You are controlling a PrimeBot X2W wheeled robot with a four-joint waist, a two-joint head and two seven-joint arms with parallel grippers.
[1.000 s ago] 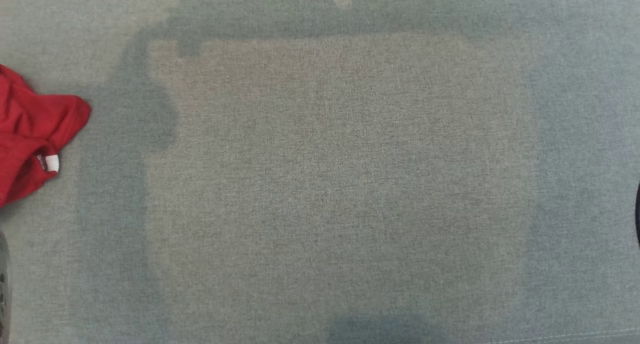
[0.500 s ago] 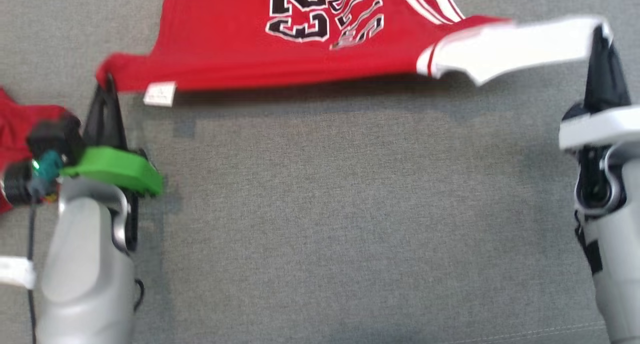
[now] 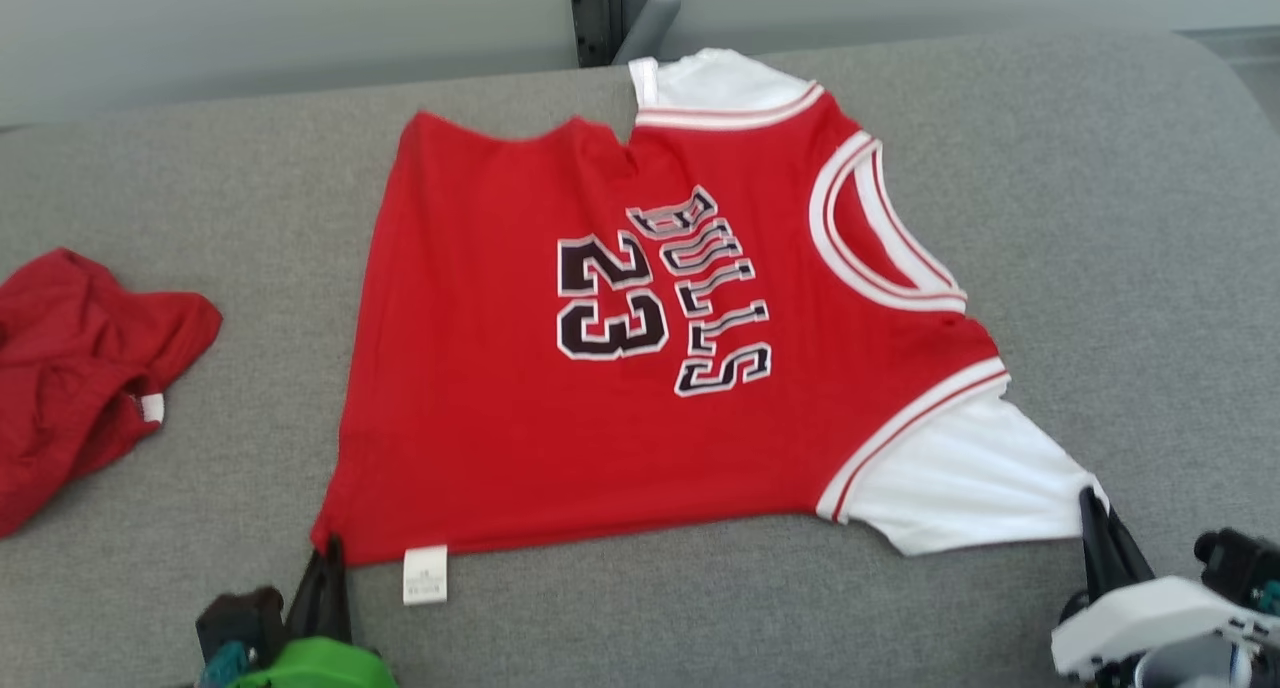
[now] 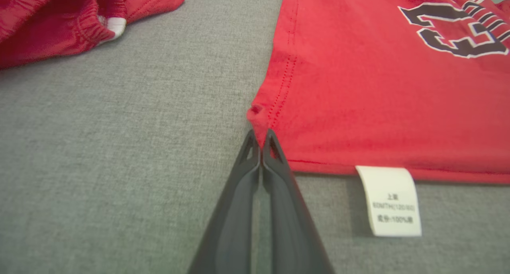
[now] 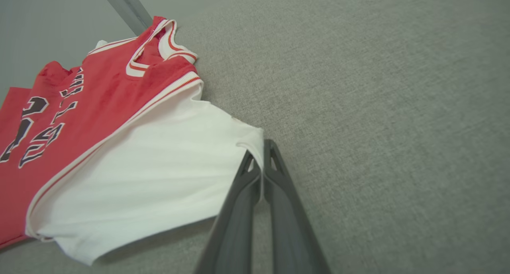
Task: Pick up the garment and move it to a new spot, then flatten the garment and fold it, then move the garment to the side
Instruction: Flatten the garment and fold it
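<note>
A crumpled red cloth [image 3: 80,368] lies at the left of the tabletop [image 3: 1100,218]. The left jaws are clamped together on the near hem corner of the jersey [image 3: 480,388]. The jersey lies spread flat mid-tabletop, print up, its label [image 3: 425,575] beside the left jaws. The right jaws are clamped on the tip of its white sleeve [image 3: 960,488]

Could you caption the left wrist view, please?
Left gripper shut on a hem corner of the red jersey, near its white label.
</note>
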